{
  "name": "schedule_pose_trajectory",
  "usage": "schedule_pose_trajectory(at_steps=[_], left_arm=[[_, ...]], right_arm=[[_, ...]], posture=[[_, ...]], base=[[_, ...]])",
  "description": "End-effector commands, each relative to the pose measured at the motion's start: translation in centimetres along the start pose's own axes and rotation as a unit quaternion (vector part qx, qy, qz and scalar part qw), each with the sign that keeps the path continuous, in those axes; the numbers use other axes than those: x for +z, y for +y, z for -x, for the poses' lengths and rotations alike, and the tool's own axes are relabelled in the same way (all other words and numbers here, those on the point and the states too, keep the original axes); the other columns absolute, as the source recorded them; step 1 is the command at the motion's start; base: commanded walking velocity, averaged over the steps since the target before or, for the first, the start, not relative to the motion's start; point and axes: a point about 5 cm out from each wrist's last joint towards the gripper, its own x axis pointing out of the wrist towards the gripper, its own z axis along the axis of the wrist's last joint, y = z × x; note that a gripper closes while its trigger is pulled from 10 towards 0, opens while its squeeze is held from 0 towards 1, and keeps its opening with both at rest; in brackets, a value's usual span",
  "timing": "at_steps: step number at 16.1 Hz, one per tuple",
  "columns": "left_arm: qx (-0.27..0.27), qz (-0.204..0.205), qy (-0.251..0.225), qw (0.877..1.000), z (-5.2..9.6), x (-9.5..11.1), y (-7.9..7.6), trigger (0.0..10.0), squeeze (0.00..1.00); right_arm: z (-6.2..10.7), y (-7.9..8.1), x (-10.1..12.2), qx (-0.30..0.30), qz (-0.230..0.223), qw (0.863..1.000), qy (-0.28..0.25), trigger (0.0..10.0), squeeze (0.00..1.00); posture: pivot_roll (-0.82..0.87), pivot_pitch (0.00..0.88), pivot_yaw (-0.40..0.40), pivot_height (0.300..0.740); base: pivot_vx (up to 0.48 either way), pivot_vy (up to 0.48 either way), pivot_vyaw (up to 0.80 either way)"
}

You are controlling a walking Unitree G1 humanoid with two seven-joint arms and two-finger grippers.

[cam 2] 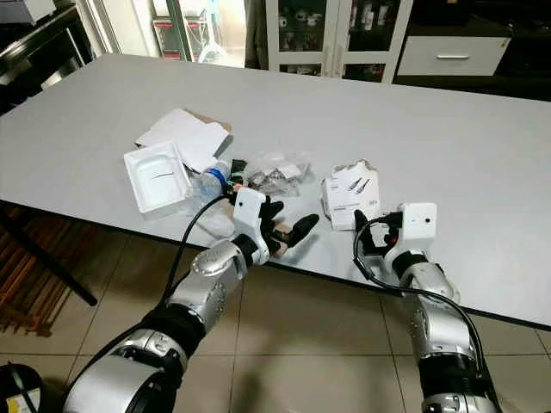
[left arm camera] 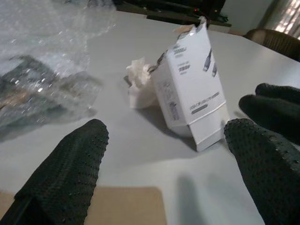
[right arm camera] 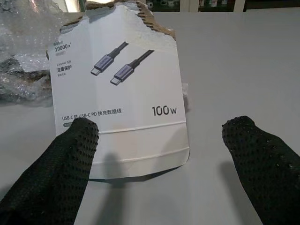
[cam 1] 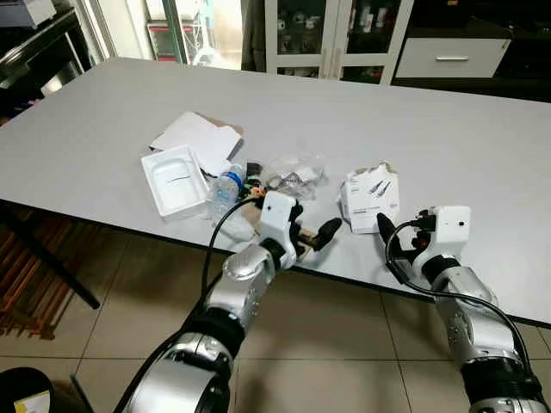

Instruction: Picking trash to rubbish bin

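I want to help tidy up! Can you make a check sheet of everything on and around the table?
Surface: grey table, trash bunched near the front edge.
Job's things: torn cable box; bottle; white tray; plastic wrap; tissue beside the box.
Clutter: flat white carton behind the tray.
Grippers: left gripper open, over the table edge; right gripper open, facing the box.
Cables: black cable on left arm; another loops at right wrist.
Surroundings: tiled floor, cabinets behind.
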Motion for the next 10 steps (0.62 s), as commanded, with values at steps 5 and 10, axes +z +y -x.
schedule_pose_trajectory(at_steps=[5, 10], left_arm=[[-0.054, 0.024, 0.008, 0.998, -2.4, 0.8, -3.1, 10.0, 0.00], [-0.107, 0.045, 0.015, 0.993, -3.5, 1.2, -5.5, 10.0, 0.00]], right_arm=[[0.6, 0.3, -0.2, -0.006, -0.005, 1.000, -0.005, 10.0, 0.00], [1.3, 0.7, -0.5, -0.009, -0.010, 1.000, -0.006, 10.0, 0.00]], posture=[[-0.17, 0.119, 0.067, 0.740], [-0.22, 0.125, 0.075, 0.740]], base=[[0.000, 0.000, 0.00], [0.000, 0.000, 0.00]])
